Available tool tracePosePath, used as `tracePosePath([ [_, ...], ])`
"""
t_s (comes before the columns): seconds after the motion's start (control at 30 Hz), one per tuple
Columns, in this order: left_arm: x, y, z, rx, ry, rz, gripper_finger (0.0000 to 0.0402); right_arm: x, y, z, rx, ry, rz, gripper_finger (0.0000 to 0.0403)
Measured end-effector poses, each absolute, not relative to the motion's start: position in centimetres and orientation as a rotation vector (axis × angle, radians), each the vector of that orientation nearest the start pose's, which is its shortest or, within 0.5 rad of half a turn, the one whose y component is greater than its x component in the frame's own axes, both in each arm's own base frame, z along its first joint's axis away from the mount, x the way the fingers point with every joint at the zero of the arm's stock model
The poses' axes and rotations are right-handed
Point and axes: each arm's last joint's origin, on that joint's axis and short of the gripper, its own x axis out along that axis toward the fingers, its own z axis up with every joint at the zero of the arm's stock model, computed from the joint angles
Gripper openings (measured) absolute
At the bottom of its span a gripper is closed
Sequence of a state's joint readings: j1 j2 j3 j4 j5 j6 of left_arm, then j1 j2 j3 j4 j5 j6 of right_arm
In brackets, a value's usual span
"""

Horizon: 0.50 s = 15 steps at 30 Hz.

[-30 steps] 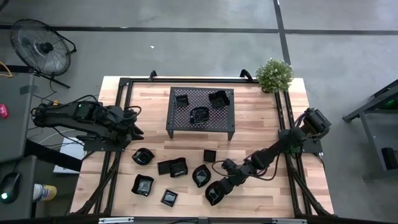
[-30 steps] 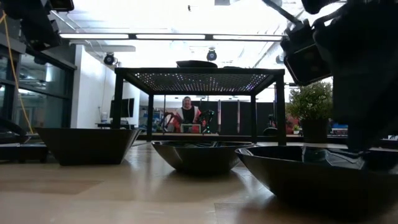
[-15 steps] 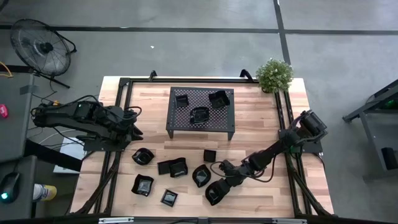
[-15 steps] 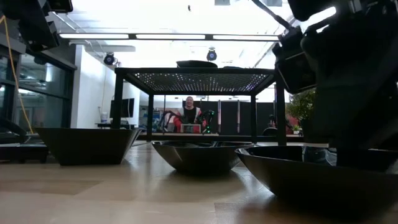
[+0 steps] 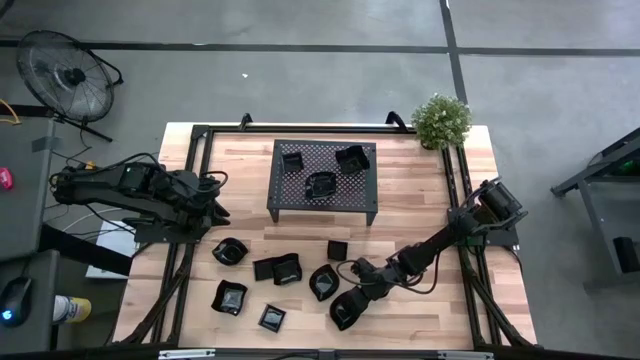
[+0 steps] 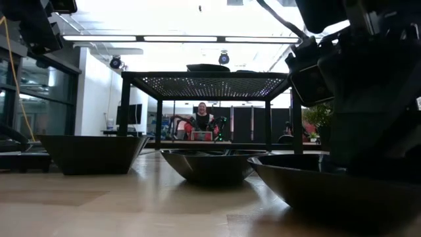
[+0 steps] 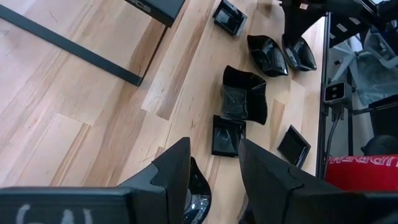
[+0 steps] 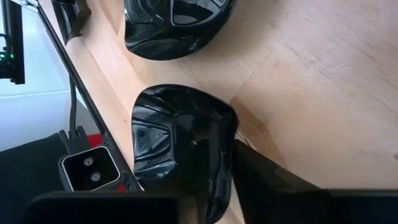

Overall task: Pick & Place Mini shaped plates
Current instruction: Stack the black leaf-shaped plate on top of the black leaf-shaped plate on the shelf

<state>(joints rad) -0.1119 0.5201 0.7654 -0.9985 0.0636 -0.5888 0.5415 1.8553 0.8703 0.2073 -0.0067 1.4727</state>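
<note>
Several glossy black mini plates lie on the wooden table near its front; the one at the near right (image 5: 345, 311) (image 8: 177, 140) (image 6: 316, 187) has my right gripper (image 5: 354, 299) (image 8: 224, 155) shut on it. Others rest flat beside it (image 5: 323, 282) (image 5: 287, 268). Three more sit on top of the black mesh rack (image 5: 322, 178). My left gripper (image 5: 214, 211) (image 7: 214, 180) hangs open above the table's left side, over another plate (image 7: 200, 200), touching nothing. My right gripper grips the plate's side wall at the rim (image 8: 231, 124), one finger inside the bowl and the other finger (image 8: 267, 180) outside it. The fingers slant down from the table's right. The plate sits with its underside on the table.
A potted plant (image 5: 441, 120) stands at the far right corner. Black frame rails (image 5: 190, 200) run along both sides of the table. Bare wood lies between the rack and the plates. A person sits in the room far behind the rack (image 6: 201, 118).
My right gripper has come down a little onto the near-right plate; in the low view its dark body now stands lower and farther over the plate. The plate has stayed on the table.
</note>
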Motion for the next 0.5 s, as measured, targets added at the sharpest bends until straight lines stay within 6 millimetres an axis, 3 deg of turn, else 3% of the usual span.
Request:
tracePosePath([
  [0.2,8.38,-1.13,28.63,-0.535,0.780,0.057,0.0136,29.90,18.01,11.87,1.159,0.963,-0.125,0.0006],
  [0.5,8.38,-1.13,28.63,-0.533,0.780,0.056,0.0136,29.98,18.05,12.23,1.178,0.950,-0.110,0.0003],
])
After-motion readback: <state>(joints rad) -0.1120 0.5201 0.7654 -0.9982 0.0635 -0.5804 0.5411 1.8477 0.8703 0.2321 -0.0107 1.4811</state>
